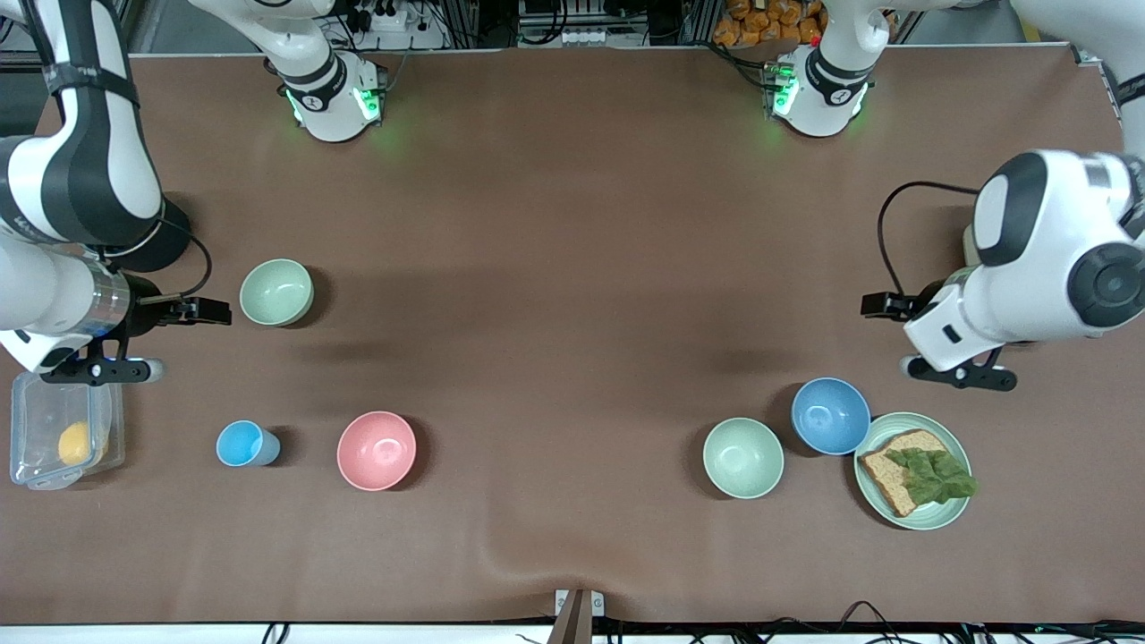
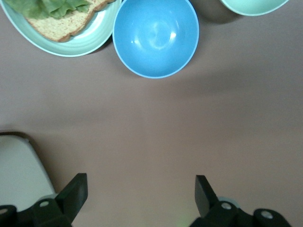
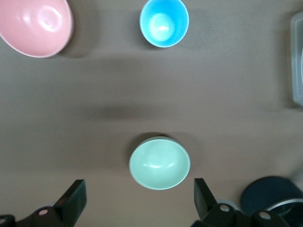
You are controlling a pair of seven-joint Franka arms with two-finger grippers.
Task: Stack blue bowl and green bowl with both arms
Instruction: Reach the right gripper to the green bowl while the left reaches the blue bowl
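In the front view my left gripper (image 1: pixel 962 376) hung over bare surface (image 1: pixel 572 268) toward the left arm's end, its fingers spread wide and holding nothing. The blue bowl (image 1: pixel 830 415) stood upright between 3 and 4 o'clock from the middle of the surface. A paler mint bowl (image 1: pixel 742 457) sat at its 8 o'clock, just beside it, and a green plate (image 1: pixel 935 519) with bread and lettuce sat at its 4 o'clock. My right gripper (image 1: pixel 103 369) hung toward the right arm's end, equally wide and empty, just above a clear container (image 1: pixel 31 447) with something yellow inside. The green bowl (image 1: pixel 276 292) stood at about 9 o'clock from the middle, with my right gripper at its 8 o'clock. A pink bowl (image 1: pixel 377 451) stood nearer the camera than the green bowl, and a small light-blue cup (image 1: pixel 246 444) was at its 9 o'clock. In the left wrist view my left gripper (image 2: pixel 141 194) stood wide over bare surface; the blue bowl (image 2: pixel 155 37) lay ahead, apart from the fingers, between the plate (image 2: pixel 85 42) and the mint bowl (image 2: pixel 251 5). In the right wrist view my right gripper (image 3: pixel 139 196) stood wide, and the green bowl (image 3: pixel 159 163) lay just ahead of the gap between its fingers, untouched. The pink bowl (image 3: pixel 33 26), the cup (image 3: pixel 164 22) and the container's edge (image 3: pixel 297 56) showed farther off.
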